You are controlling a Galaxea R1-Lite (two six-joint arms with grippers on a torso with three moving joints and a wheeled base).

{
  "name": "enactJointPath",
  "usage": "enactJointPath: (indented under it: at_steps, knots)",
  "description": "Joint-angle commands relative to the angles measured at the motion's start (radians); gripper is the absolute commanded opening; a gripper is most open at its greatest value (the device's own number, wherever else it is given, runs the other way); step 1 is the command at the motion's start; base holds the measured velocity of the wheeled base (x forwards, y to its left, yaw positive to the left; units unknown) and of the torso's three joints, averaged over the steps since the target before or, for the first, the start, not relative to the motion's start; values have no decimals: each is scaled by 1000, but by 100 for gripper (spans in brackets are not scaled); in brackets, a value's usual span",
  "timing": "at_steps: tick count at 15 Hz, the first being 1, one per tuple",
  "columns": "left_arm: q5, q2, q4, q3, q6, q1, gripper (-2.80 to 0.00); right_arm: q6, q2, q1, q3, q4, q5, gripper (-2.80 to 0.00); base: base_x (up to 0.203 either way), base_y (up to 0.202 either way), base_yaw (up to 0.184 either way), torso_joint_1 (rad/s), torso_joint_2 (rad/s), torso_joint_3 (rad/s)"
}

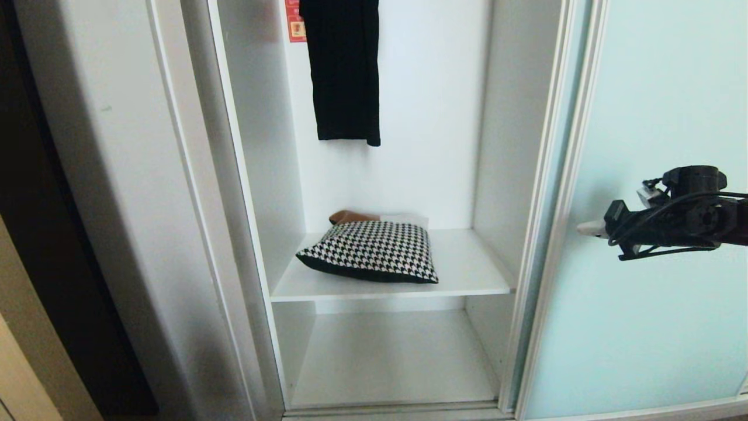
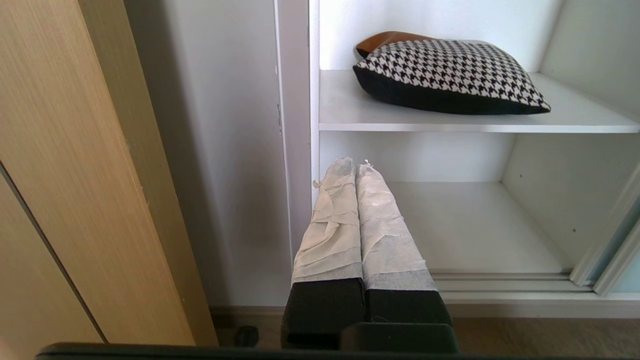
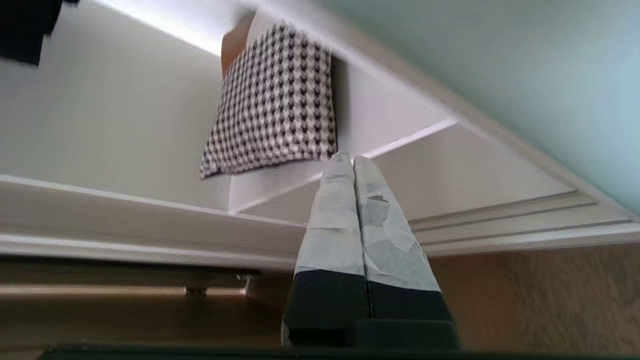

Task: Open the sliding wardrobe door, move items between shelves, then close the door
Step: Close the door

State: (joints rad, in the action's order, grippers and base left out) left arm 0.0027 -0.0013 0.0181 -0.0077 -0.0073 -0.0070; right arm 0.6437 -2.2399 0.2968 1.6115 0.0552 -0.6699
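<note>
The right gripper (image 1: 586, 228) hangs in front of the sliding wardrobe door (image 1: 654, 117), its taped fingers (image 3: 350, 200) pressed together with nothing between them, the tip pointing toward the door's silvery frame edge beside the open compartment. From the head view I cannot tell whether the tip touches the frosted glass or merely sits in front of it. The arm reaches in from the right edge of that view, level with the upper shelf (image 1: 467, 275).

The door stands slid to the right, so the left compartment of the wardrobe is open. Inside, the cushion (image 1: 374, 252) lies flat on the upper shelf, houndstooth face up, black underside showing along its front edge, set toward the left half of the board with a tan-orange corner poking out behind it. It rests near the front edge without hanging over. The lower shelf (image 1: 391, 356) beneath is bare. Above the cushion a long black garment (image 1: 345, 70) hangs against the white back wall, well clear of the shelf, and a small red sticker (image 1: 295, 23) shows beside its upper left edge.

The left gripper (image 2: 356, 167) is parked low, outside the head view, its wrapped fingers closed flat against each other and empty, pointing toward the wardrobe's left upright, just below the upper shelf's level. A wood-grain panel (image 2: 75, 175) stands to the left of the white wardrobe side panel (image 2: 225, 150).
</note>
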Motion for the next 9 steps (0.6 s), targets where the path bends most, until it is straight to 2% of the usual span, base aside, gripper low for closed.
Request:
enactJointPath:
  at_steps: [1,9]
  knots:
    - [0,1,0,0,0,1,-280,14,-36,2,13,17,-2,-280,0,0,0,0,0,0]
    - [0,1,0,0,0,0,-280,26,-107,5,78,21,1,-280,0,0,0,0,0,0]
